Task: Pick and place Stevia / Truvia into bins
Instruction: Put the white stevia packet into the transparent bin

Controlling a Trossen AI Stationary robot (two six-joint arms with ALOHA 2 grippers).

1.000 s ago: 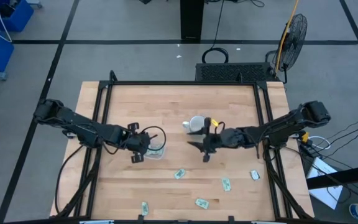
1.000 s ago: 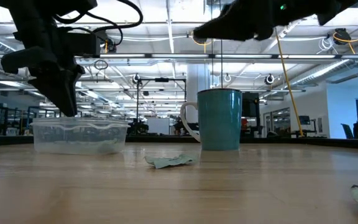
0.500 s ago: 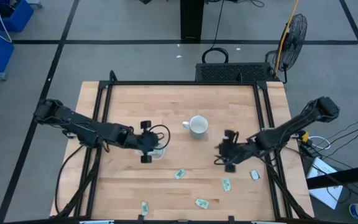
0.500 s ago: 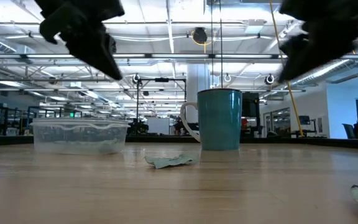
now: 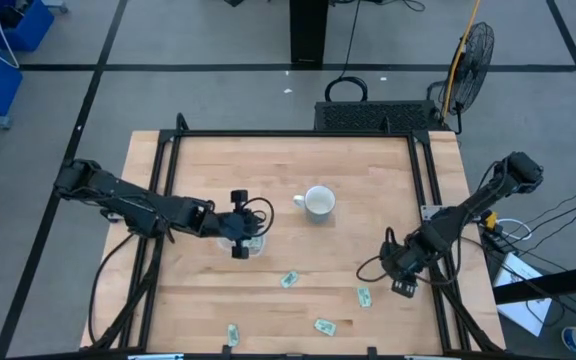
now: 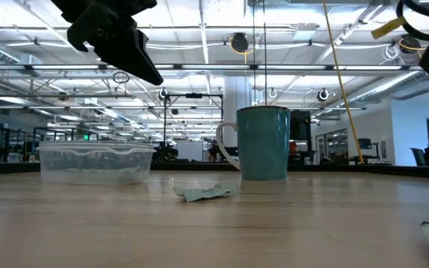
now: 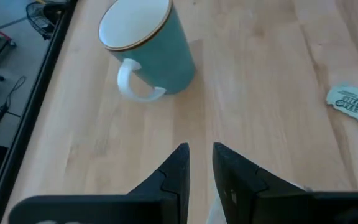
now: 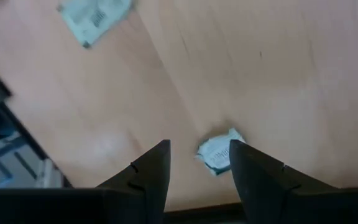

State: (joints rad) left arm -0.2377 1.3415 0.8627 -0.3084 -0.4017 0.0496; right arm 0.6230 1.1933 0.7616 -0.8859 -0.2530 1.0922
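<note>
The clear bin (image 5: 253,244) (image 6: 95,162) stands left of the white-rimmed teal mug (image 5: 318,203). My left gripper (image 5: 239,236) (image 6: 129,56) hovers above the bin with a narrow gap between its fingers (image 7: 199,163) and holds nothing. Near the table's right edge, my right gripper (image 5: 400,278) is open and points down. Its fingers stand either side of a crumpled pale green packet (image 8: 218,152) that lies flat on the wood; in the high view the gripper hides that packet. Other packets (image 5: 289,279) (image 5: 364,296) (image 5: 325,326) (image 5: 233,333) lie flat along the near half.
The mug (image 7: 145,46) (image 6: 263,141) stands upright between the two arms. One packet (image 7: 353,102) (image 6: 203,193) lies near of the mug, and another (image 8: 95,15) lies just left of the right gripper. Black frame rails (image 5: 430,200) run along the table's left and right sides.
My right gripper has swung from beside the mug toward the table's near right and come down over a packet there. My left gripper has risen from just above the bin, tipped from pointing down to slanting, and shifted a little toward the mug.
</note>
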